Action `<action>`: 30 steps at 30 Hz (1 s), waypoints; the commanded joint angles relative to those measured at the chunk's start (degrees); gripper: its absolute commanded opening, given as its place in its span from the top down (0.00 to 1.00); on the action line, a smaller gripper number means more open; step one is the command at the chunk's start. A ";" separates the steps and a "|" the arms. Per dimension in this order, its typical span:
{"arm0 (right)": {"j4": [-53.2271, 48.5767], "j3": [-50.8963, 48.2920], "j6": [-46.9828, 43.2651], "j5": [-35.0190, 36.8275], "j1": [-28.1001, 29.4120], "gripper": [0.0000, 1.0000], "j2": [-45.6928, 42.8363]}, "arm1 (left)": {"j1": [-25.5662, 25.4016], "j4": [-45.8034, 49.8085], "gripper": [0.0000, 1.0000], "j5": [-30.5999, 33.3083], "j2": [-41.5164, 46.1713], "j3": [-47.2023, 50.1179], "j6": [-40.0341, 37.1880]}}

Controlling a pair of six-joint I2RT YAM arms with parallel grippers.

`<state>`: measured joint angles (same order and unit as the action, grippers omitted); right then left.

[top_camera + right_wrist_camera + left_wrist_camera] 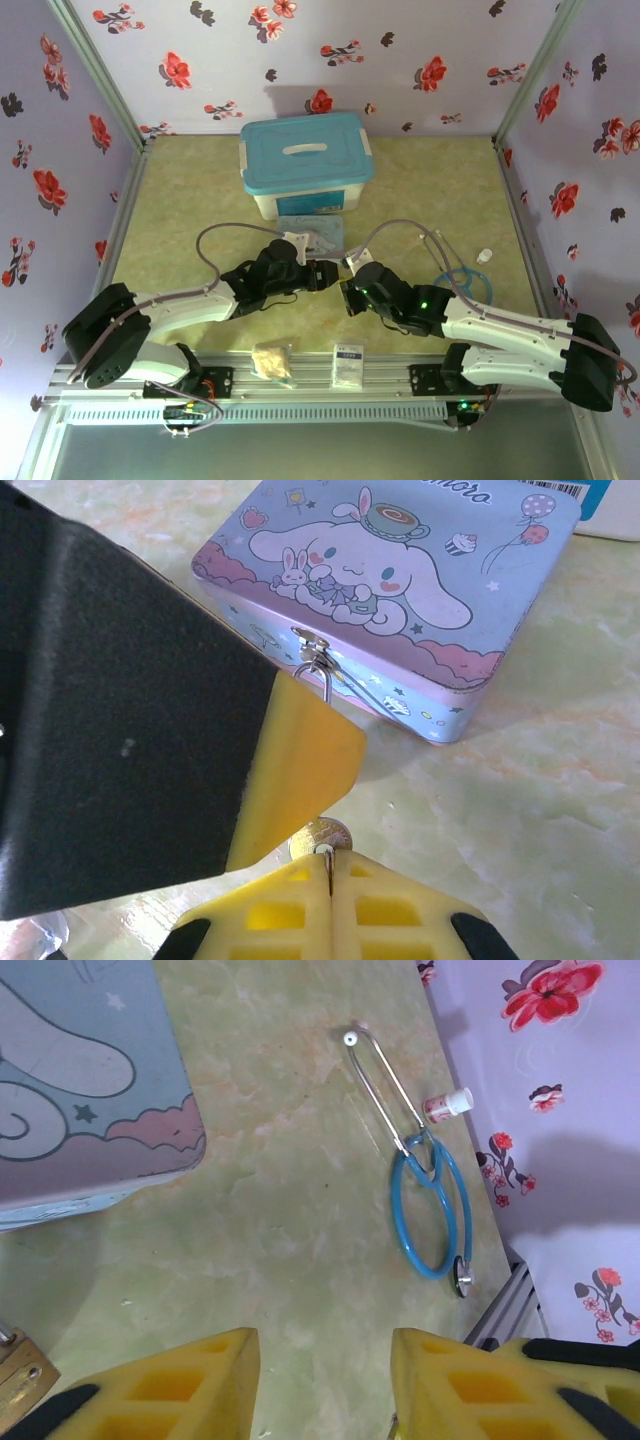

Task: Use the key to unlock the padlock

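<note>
- The left gripper [328, 272] and the right gripper [347, 288] meet in the middle of the table [200, 200], tip to tip.
- A tin [400, 600] with a cartoon bunny lies just at 12 o'clock from them.
- The padlock [20, 1380] hangs on the front of the tin. Its thin silver shackle [322, 680] hooks through the tin's clasp.
- The left gripper's yellow fingers [190, 1390] are spread, with bare table between them. The gold padlock sits just outside one finger, at 8 o'clock in the left wrist view. I cannot tell if they touch.
- From the right wrist, one left finger [300, 770] covers the padlock's body below the shackle.
- The right gripper's fingers are pressed together. They pinch a small round metal bit at the tips, which looks like the key [322, 837].
- A box [305, 160] with a blue lid stands at 12 o'clock from the tin.
- A blue stethoscope [460, 282] lies at 3 o'clock from the grippers, with a little bottle [484, 256] at 1 o'clock from it.
- A packet [272, 362] lies at 6 o'clock, with a white card [348, 365] at 3 o'clock from it.
</note>
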<state>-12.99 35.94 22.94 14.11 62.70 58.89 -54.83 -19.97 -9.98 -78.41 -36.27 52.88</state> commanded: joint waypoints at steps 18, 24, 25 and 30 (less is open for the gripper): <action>2.06 -0.29 2.12 -0.20 -2.91 0.18 -5.53 | 1.58 -2.40 1.00 -1.45 2.97 1.43 -2.20; 21.98 -6.67 13.48 -20.36 -15.89 0.01 -10.06 | 9.28 -10.67 1.00 -7.76 10.14 6.05 -7.55; 26.55 -7.89 15.52 -22.79 -17.51 0.01 -9.89 | 10.84 -11.94 1.00 -9.59 11.31 6.59 -7.79; 37.65 -11.11 16.60 -27.64 -18.39 0.04 -7.95 | 15.57 -13.60 1.00 -19.22 14.70 6.27 -8.35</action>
<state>14.24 25.63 36.75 -6.42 44.51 50.19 -40.38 -29.12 -21.23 -65.49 -30.00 47.18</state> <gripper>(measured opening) 0.970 0.043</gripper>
